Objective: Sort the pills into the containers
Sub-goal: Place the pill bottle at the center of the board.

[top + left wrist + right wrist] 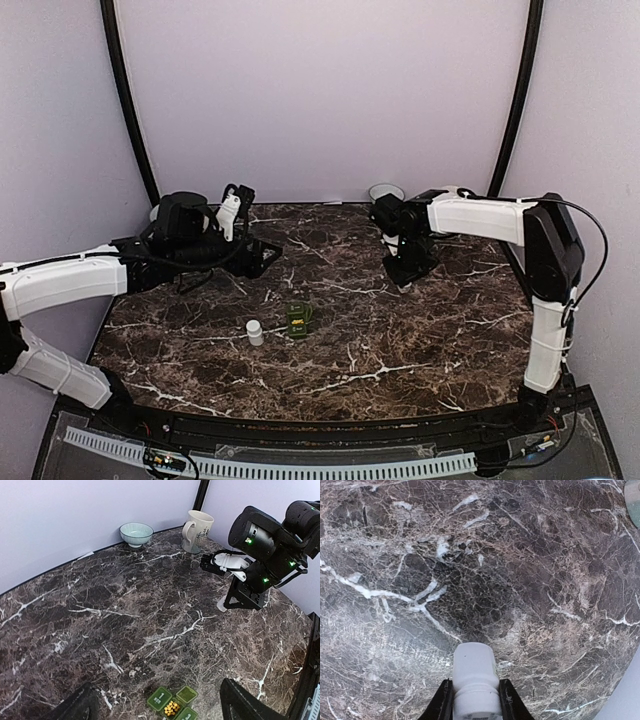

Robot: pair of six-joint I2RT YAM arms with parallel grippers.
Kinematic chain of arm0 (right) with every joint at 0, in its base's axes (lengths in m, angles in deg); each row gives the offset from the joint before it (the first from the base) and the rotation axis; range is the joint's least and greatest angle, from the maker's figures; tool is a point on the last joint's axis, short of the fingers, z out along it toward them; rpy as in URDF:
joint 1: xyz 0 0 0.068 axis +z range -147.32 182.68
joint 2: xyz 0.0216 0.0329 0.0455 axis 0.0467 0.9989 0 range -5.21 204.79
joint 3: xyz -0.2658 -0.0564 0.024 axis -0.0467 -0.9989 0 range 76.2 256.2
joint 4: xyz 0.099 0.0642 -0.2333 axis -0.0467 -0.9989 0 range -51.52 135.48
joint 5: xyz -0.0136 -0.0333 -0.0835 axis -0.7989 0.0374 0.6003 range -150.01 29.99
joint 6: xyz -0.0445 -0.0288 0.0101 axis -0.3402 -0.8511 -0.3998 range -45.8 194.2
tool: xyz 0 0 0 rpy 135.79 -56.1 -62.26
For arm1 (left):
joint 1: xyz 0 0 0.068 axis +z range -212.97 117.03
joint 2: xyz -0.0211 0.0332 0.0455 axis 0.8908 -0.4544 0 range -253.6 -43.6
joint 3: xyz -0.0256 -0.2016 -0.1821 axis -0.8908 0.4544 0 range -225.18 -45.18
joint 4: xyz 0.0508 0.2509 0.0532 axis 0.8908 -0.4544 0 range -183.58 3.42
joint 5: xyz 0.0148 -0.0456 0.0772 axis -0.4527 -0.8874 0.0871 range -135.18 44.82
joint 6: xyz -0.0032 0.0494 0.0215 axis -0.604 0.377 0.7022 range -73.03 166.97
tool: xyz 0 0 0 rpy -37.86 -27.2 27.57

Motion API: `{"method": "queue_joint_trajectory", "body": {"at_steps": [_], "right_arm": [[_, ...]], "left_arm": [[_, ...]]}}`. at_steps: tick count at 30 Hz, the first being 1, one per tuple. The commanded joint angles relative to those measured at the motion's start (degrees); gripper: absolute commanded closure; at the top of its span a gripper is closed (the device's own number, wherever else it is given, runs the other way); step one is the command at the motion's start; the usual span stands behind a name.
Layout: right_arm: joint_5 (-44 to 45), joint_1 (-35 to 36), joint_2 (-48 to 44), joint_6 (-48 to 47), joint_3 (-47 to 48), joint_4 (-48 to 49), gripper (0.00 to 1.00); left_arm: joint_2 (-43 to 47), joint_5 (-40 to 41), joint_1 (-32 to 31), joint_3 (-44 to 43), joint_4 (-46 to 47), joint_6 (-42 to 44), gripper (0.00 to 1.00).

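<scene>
Left claw point(158, 692): spread wide, empty, hanging over the table point(430, 330).
Right claw point(475, 702): narrow, clamped on a white bottle point(474, 675).
Pill box point(299, 318): mid-table, yellow pills point(171, 708) in one compartment.
Relation: box lies near-left of the right claw, well apart; the left claw is nearer.

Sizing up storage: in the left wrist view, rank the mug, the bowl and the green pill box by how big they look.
1. mug, the taller of these two.
2. bowl, about as wide but lower.
Unranked: the green pill box, nearest the camera and cut off by the bottom edge.
</scene>
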Motion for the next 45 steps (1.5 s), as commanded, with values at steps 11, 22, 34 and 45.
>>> {"method": "queue_joint_trajectory", "body": {"at_steps": [11,22,34,45], "right_arm": [[-2.5,-0.4,1.4,-1.3,-3.8,4.2,0.82],[-3.0,-0.7,1.2,-1.2,-5.3,5.2,0.67],[-1.2,-0.9,-0.5,-0.5,-4.6,5.6,0.53],[3.2,1.3,-6.9,0.8,3.2,6.0,0.51]], "left_arm": [[3.2,1.0,0.6,3.4,-2.7,-4.8,0.01],[3.2,1.0,0.6,3.7,-3.2,-5.4,0.01],[2.9,0.4,0.7,3.9,-3.4,-5.3,0.01],[-0.7,-3.8,2.7,4.3,-5.7,-7.7,0.02]]}}
